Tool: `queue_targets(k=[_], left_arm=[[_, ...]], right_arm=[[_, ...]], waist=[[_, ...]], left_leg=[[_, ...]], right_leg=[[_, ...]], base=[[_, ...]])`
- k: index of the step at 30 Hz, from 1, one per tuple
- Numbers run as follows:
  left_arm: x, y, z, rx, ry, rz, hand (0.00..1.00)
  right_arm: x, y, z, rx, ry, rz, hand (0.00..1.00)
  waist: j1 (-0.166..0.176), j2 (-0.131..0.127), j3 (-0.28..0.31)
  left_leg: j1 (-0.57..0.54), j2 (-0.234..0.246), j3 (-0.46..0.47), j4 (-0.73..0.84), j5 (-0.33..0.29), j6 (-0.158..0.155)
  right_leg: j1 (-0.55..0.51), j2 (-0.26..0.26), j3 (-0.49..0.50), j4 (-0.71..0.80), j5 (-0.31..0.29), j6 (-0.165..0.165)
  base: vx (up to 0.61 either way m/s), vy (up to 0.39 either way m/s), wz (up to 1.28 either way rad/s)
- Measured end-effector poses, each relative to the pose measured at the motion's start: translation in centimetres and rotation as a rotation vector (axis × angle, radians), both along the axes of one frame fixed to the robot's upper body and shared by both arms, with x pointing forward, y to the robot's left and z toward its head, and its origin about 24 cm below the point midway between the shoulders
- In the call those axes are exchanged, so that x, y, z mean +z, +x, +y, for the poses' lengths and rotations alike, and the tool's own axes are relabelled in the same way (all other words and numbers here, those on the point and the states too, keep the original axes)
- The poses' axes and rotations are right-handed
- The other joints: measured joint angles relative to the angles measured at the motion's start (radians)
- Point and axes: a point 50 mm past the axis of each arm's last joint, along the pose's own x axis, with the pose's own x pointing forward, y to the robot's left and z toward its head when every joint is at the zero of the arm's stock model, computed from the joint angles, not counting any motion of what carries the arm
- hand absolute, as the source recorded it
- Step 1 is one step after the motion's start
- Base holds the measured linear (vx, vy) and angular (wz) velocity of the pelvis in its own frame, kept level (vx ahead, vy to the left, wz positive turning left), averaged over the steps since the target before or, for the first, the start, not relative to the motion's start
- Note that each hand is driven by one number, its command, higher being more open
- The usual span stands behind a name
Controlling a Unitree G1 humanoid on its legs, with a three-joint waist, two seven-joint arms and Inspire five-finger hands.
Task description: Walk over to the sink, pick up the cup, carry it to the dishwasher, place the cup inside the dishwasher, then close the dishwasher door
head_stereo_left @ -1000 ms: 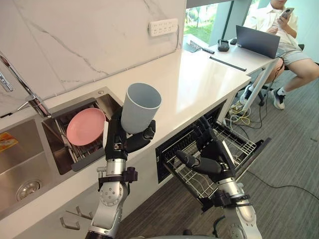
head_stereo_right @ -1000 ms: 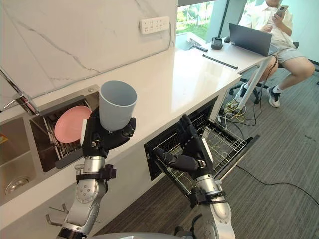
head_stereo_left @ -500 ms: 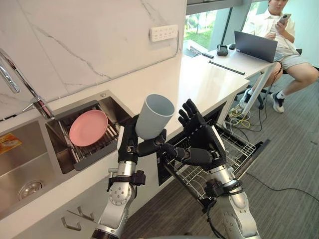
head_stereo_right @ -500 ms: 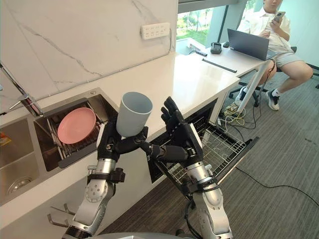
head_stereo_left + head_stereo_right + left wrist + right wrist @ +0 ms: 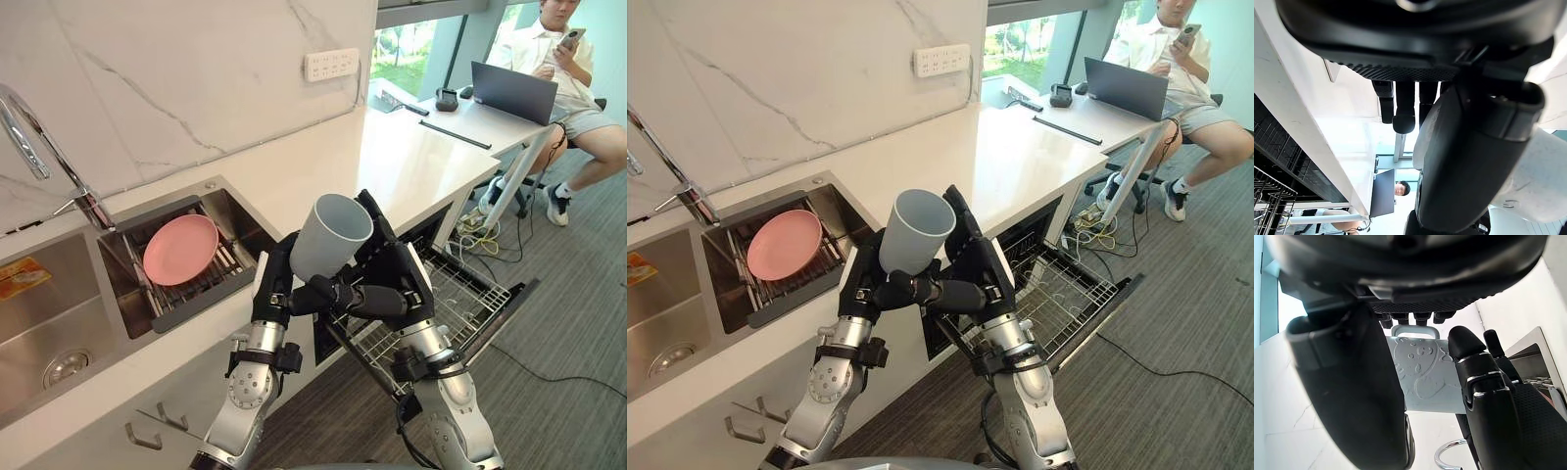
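The left hand (image 5: pixel 275 286), fingers and thumb curling round the base of the cup (image 5: pixel 331 233), is holding it at frame centre, before the desk (image 5: pixel 392 166) edge and just left of the open dishwasher (image 5: pixel 460 304) rack. The right hand (image 5: pixel 402 279) is laying straight fingers (image 5: pixel 1422 317) along the cup's far side, thumb reaching beneath; its wrist view is showing an embossed pattern on the cup's wall where the head views are giving a plain grey side. The cup is standing mouth-up, long axis leaning toward upper right.
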Motion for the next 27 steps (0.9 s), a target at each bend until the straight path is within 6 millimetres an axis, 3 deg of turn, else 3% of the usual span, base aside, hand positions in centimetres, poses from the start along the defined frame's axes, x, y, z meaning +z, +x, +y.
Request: queue_targets(k=[6, 7, 27], left_arm=[[-0.1, -0.1, -0.5, -0.035, 0.005, 0.01, 0.0], [-0.2, -0.2, -0.6, -0.039, 0.006, 0.015, 0.0], [-0.8, -1.0, -1.2, -0.074, -0.038, 0.068, 0.0]], right_arm=[[-0.3, 0.0, 0.2, -0.007, 0.01, 0.022, 1.0], [-0.4, 0.0, 0.1, -0.012, 0.011, 0.025, 0.0], [-1.1, 0.5, -0.6, -0.064, -0.002, 0.058, 0.0]], waist=[[0.002, -0.002, -0.002], [0.002, -0.005, -0.003], [0.006, -0.022, -0.012]], left_leg=[[0.0, -0.001, -0.003, 0.0, 0.001, 0.001], [0.0, -0.001, -0.003, 0.0, 0.001, 0.001], [0.002, -0.003, -0.008, -0.001, 0.002, 0.002]], right_leg=[[0.001, -0.002, -0.003, 0.0, 0.0, 0.0], [0.002, -0.002, -0.004, 0.0, 0.0, 0.0], [0.008, -0.004, -0.009, 0.0, 0.0, 0.0]], base=[[0.0, 0.0, 0.01], [0.0, 0.0, 0.0], [0.0, 0.0, 0.0]])
